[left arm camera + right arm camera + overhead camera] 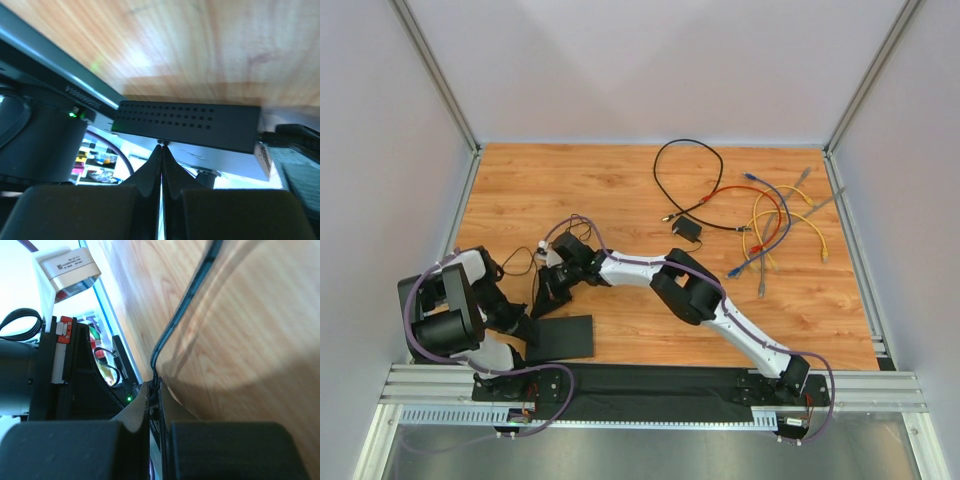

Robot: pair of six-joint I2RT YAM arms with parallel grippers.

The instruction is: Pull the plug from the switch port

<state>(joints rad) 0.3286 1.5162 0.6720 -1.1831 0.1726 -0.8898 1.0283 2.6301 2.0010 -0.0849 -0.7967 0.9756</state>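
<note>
The switch port (pixel 565 337) is a flat black box lying near the table's front left. In the left wrist view its vented side (pixel 190 122) fills the middle. My left gripper (pixel 532 325) is shut with nothing between its fingers, its tips (pixel 162 145) touching the box's edge. My right gripper (pixel 542 290) reaches in from the right and is shut on the black plug (pixel 155 390) at the switch's edge, beside a lit green light (pixel 129 399). The plug's black cable (pixel 182 310) runs away over the wood. Whether the plug sits in its socket is hidden by the fingers.
A small black adapter block (pixel 688 230) with a looping black cord lies mid-table. Several loose coloured network cables (pixel 775 222) lie at the back right. Grey walls close three sides. A black mat (pixel 650 385) and metal rail (pixel 860 390) line the near edge.
</note>
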